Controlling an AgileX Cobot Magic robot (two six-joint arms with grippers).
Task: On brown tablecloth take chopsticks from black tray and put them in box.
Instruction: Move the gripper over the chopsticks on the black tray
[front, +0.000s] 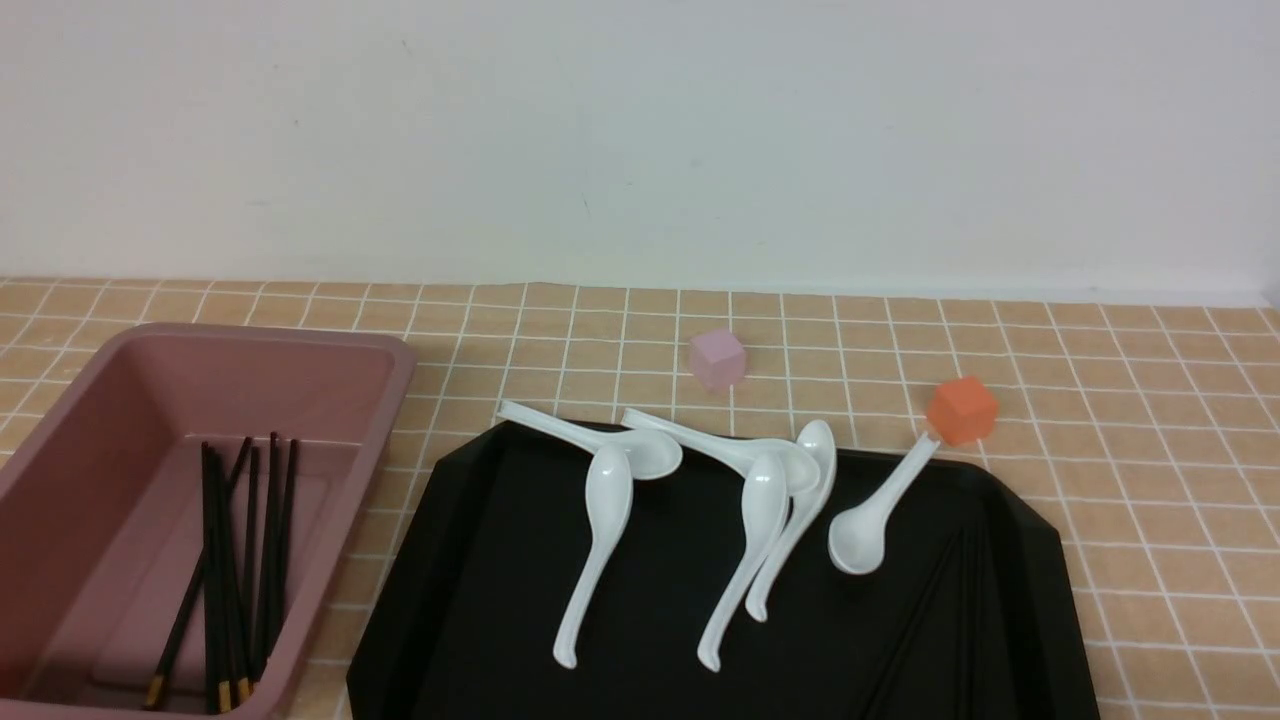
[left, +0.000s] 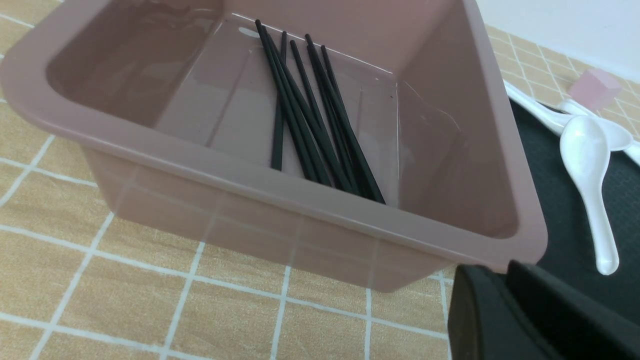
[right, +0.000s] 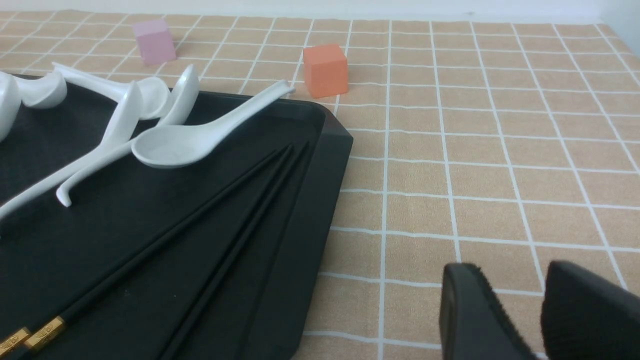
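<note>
Spoons (front: 600, 540), glossy white, crowd the black tray (front: 480, 600) beside slim chopsticks (right: 200, 220); more lie in the deep pink box (front: 398, 372); left fingers (left: 480, 320) together, right fingers (right: 470, 310) slightly apart, empty.

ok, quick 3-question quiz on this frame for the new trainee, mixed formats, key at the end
1. True or false: all the chopsticks are already in the box.
2. The orange cube stands: A) in the box; B) on the brown tablecloth, just past the black tray's far rim; C) on the black tray.
3. Which of the two cubes stands nearer the box?

Key: 1 false, some chopsticks lie on the black tray's right side; 2 B; 3 the pink cube.
</note>
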